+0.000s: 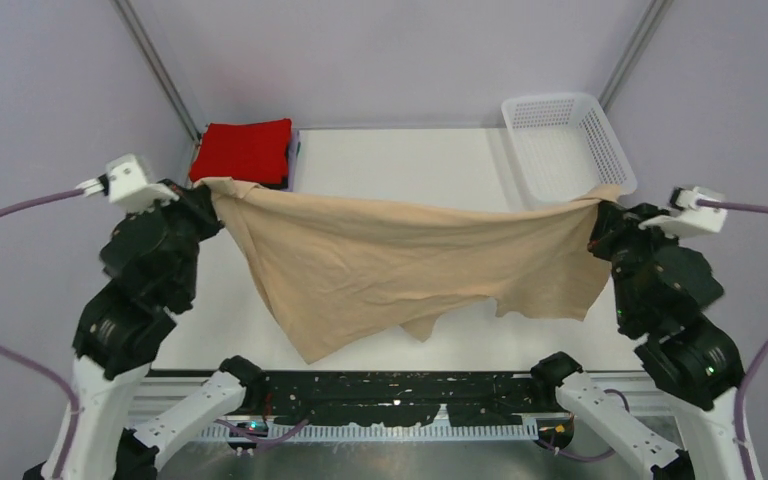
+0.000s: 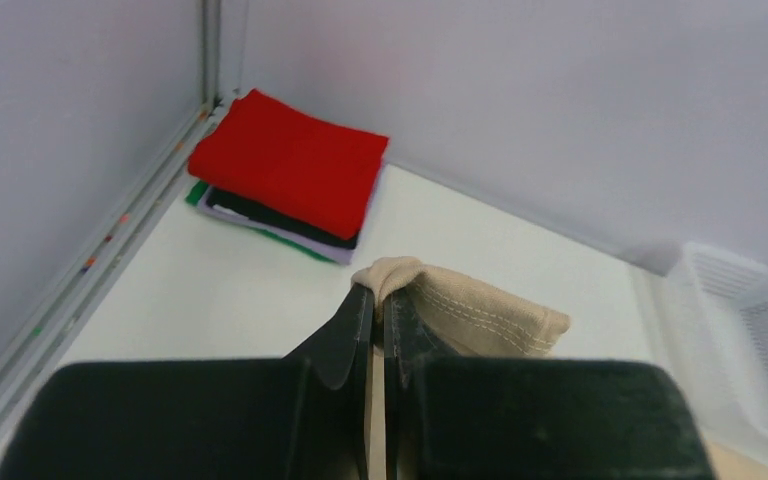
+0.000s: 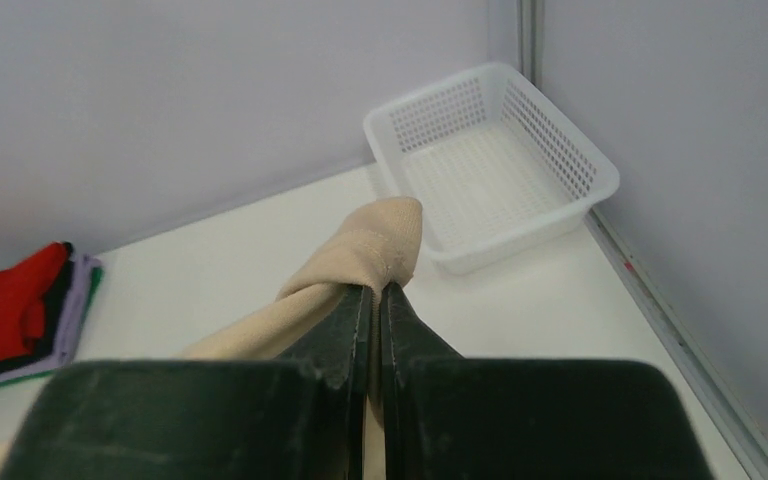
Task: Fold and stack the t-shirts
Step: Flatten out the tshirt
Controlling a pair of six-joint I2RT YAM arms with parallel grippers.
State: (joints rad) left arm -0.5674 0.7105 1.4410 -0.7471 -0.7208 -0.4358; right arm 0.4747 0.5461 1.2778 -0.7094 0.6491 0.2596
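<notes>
A beige t-shirt (image 1: 400,260) hangs stretched in the air between both grippers, above the table. My left gripper (image 1: 205,192) is shut on its left corner, with the hem (image 2: 460,305) bunched at the fingertips in the left wrist view. My right gripper (image 1: 600,205) is shut on its right corner (image 3: 375,245). A stack of folded shirts with the red one (image 1: 245,150) on top lies at the back left. In the left wrist view the red shirt (image 2: 290,160) covers black, lavender and green layers. The stack also shows in the right wrist view (image 3: 15,310).
A white mesh basket (image 1: 565,145) stands at the back right corner, seen also in the right wrist view (image 3: 495,165). Grey walls with metal corner posts close in the white table (image 1: 400,160) on three sides.
</notes>
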